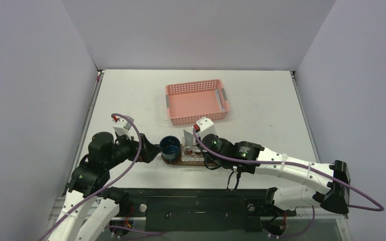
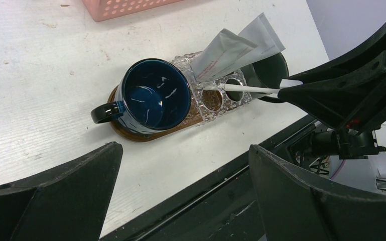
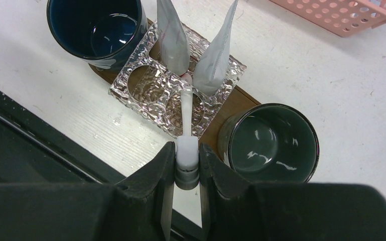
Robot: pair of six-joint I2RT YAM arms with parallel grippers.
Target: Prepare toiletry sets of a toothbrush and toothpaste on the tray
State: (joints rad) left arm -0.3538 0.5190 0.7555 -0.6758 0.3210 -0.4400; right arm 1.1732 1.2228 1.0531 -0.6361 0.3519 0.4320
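The dark brown oval tray (image 3: 238,98) lies near the table's front edge. It carries a blue mug (image 3: 98,27), a clear square holder (image 3: 145,85) and a dark green mug (image 3: 268,143). Two white toothpaste tubes (image 3: 173,40) stand in the holder's far holes. My right gripper (image 3: 186,155) is shut on the thick end of a white toothbrush (image 3: 186,120), whose far end points into a near hole of the holder. My left gripper (image 2: 183,148) is open and empty, high over the table just left of the blue mug (image 2: 153,95).
A pink perforated basket (image 1: 196,103) stands behind the tray, with a slim grey item (image 1: 222,99) along its right wall. The black mounting rail (image 1: 196,198) runs along the near table edge. Grey walls close the left, right and back.
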